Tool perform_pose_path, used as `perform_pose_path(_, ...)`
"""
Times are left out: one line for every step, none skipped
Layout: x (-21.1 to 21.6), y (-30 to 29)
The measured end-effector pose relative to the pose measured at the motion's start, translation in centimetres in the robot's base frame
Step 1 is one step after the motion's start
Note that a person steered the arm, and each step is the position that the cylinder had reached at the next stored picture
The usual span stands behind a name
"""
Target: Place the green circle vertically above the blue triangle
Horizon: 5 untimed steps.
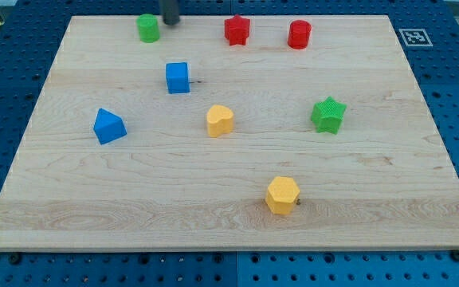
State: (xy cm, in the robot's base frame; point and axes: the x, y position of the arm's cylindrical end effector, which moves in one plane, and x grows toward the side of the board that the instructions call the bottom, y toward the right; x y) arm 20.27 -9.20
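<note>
The green circle (148, 28), a short green cylinder, stands near the top edge of the wooden board at the view's upper left. The blue triangle (109, 126) lies at the view's left, well below the green circle and a little to its left. My rod comes down from the top edge, and my tip (170, 22) rests just to the right of the green circle, close to it; I cannot tell whether they touch.
A blue cube (178, 77) sits below my tip. A red star (237, 30) and a red cylinder (299, 35) stand along the top. A yellow heart (220, 120), a green star (328, 115) and a yellow hexagon (282, 195) lie further down. The board (421, 159) ends near the view's edges.
</note>
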Motion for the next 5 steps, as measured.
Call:
perform_pose_path(1.1, 0.0)
perform_pose_path(2.1, -2.0)
perform_pose_path(2.5, -3.9)
perform_pose_path(3.6, -4.2)
perform_pose_path(4.7, -3.3)
